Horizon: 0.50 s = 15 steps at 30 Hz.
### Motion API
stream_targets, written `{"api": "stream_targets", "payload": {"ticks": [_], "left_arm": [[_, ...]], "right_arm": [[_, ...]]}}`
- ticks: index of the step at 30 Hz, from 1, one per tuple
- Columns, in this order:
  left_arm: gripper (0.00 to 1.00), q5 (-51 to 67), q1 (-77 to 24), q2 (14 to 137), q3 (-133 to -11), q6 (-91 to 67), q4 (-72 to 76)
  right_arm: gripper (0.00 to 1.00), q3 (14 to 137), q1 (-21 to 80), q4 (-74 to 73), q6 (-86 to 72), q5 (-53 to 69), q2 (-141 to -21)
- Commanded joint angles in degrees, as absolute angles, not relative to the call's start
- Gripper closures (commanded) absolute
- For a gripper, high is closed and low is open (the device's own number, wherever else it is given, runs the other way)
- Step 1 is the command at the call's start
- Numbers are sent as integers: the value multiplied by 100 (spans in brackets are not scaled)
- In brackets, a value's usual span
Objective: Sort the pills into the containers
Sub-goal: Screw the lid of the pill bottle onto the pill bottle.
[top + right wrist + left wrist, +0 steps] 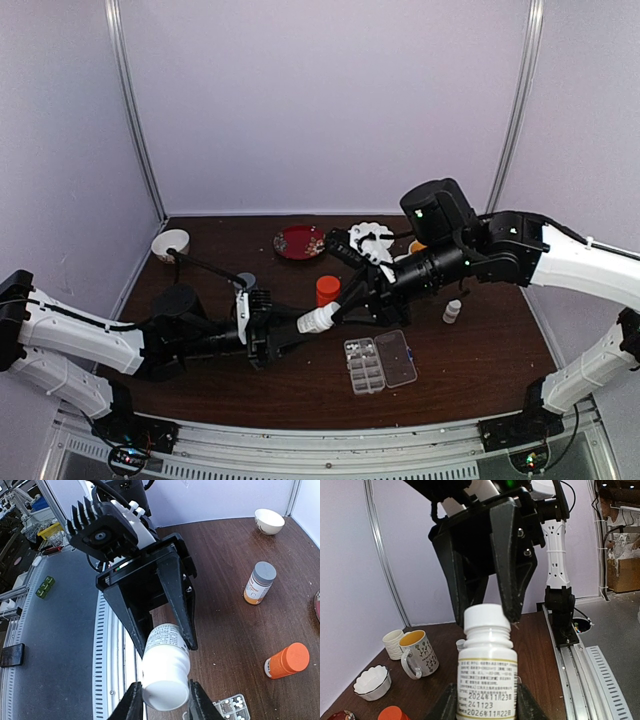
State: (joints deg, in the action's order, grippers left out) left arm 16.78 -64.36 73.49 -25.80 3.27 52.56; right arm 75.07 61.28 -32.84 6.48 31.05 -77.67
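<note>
A white labelled bottle (318, 320) hangs above the table between both arms. My left gripper (486, 707) is shut on the bottle's body (486, 677). My right gripper (166, 700) is shut on its white cap (166, 687); its black fingers (512, 575) come down onto the cap in the left wrist view. The clear pill box (365, 366) lies on the table below the bottle, lid (397, 358) folded open to the right. Small white pills (231, 703) lie in the containers at one corner of it.
An orange-capped bottle (327, 289) and a grey-capped bottle (259, 582) stand on the table. A small white bottle (452, 311) stands to the right. At the back are a red plate (300, 242), a white bowl (170, 244), a scalloped bowl (372, 682) and two mugs (418, 653).
</note>
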Motion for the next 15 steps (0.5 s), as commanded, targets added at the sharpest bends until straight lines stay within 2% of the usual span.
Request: {"api": "stream_targets", "payload": {"ticks": [1,8,15], "left_arm": [[95,1738,-6461,7304,-2742,221,5537],[95,1837,-6453,7295,-2768,68,5633],[95,2041,-6450,7349,-2764,-386,6052]], "right_arm": [[80,7503,6242,-3185,893,3173,-7795],[81,7305,6291,-3255,1539,3185,-7752],[81,6731,6296,-2665,2357,3363,-7469]]}}
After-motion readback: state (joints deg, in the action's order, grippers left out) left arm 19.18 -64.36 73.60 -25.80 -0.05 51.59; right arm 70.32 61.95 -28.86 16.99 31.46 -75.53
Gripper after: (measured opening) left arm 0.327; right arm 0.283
